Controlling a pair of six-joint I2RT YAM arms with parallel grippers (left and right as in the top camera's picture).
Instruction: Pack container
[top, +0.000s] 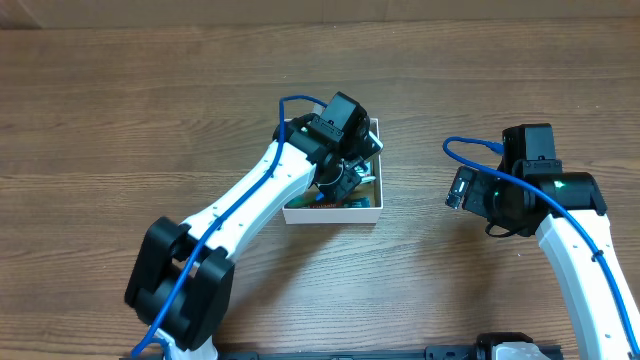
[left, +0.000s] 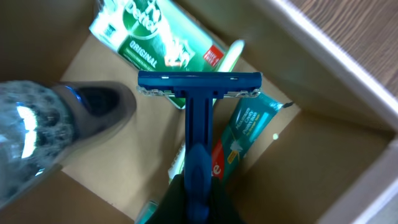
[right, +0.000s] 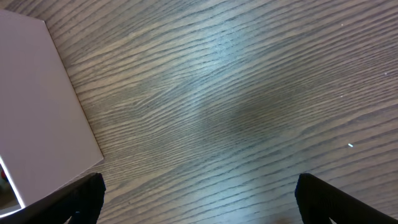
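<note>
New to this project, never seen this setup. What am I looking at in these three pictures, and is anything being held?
Two white robot arms work at a wooden table. The overhead picture comes from a fixed camera above it; the other two come from cameras mounted on each arm's wrist, looking past its own fingers.

The left hand reaches into the container, a small white-walled cardboard box with a brown inside. It is shut on a blue razor, held by the handle with the head pointing away. Already in the box: a green carton marked "ORIGINAL", a toothpaste tube and a clear bottle.

The right hand waits open over bare wood beside the box, holding nothing; only its dark fingertips show.
</note>
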